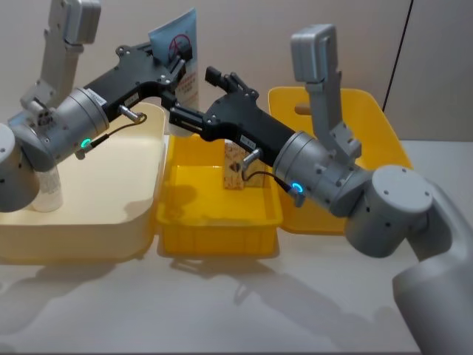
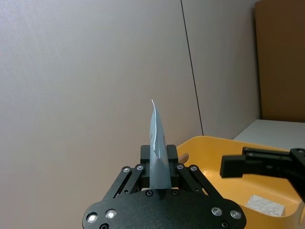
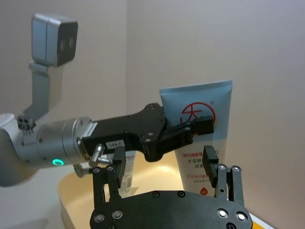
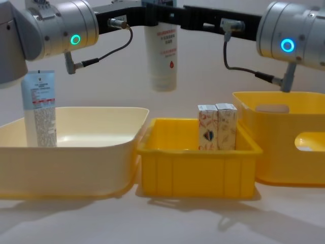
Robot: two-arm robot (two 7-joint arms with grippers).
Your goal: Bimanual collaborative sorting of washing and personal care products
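Handover is my reading of the head view. The left gripper (image 1: 179, 65), reaching in from the left, is clamped on the light-blue flat end of a tall white squeeze tube with red print (image 1: 175, 37), which it holds high at the far side above the bins. The right gripper (image 1: 201, 95) draws back to the right with its fingers spread wide just beside the tube's body, having just let go of it. Below sit a wide cream plastic bin (image 1: 74, 248) on the left, a small yellow plastic bin (image 1: 218, 240) in the middle and a large yellow plastic bin (image 1: 384, 122) on the far right. A second white tube (image 1: 48, 191) stands in the cream bin.

In the left wrist view the flat end (image 2: 156, 138) shows edge-on, pinched between the fingers. That thin seam gives a firm hold and left the round body free for the other arm.

The right wrist view looks past its own spread fingers (image 3: 209, 160) at the printed face of the tube (image 3: 200, 109). The fingers are apart from the tube, no longer touching it.

From the chest view the tube (image 4: 162, 51) hangs cap-down over the gap between the cream and small yellow bins. Two small upright cream cartons with patterned faces (image 4: 208, 127) stand touching side by side in the small yellow bin, so the sorting seems partly done.
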